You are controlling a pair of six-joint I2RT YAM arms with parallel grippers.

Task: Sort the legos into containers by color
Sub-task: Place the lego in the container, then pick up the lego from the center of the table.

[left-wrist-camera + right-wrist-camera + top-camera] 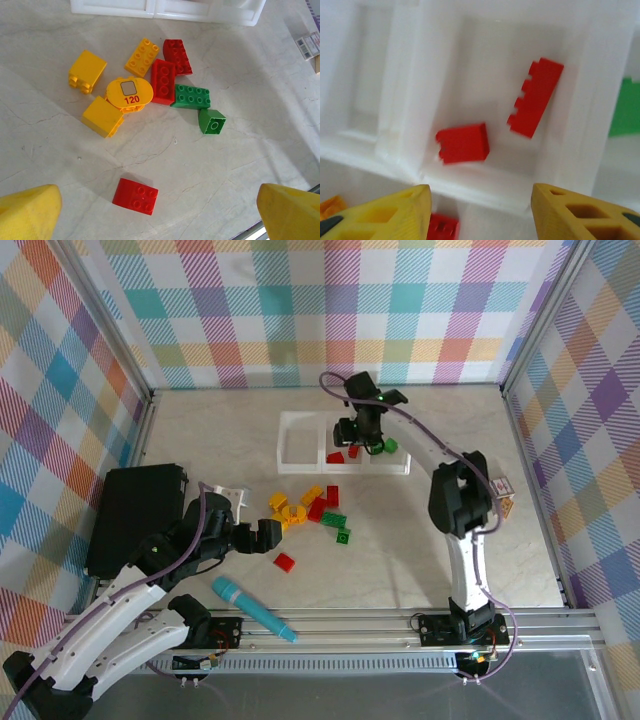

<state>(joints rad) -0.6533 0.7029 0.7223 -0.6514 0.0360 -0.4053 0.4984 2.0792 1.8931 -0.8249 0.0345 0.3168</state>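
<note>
Risk sits with the right claw (479, 212), parted and empty above two red bricks (462, 143) (one looks tilted): a low exit could clip the white tray (580, 125); left claw (160, 215) gapes wide.

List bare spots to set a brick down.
Bare: table beyond the black box, left of the tray; also between the lone red brick and the right arm. Crowded: the brick pile in front of the tray.

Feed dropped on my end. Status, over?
Right gripper open over tray, middle compartment, two red legos inside. Left gripper open above loose legos. Nothing blocking.
</note>
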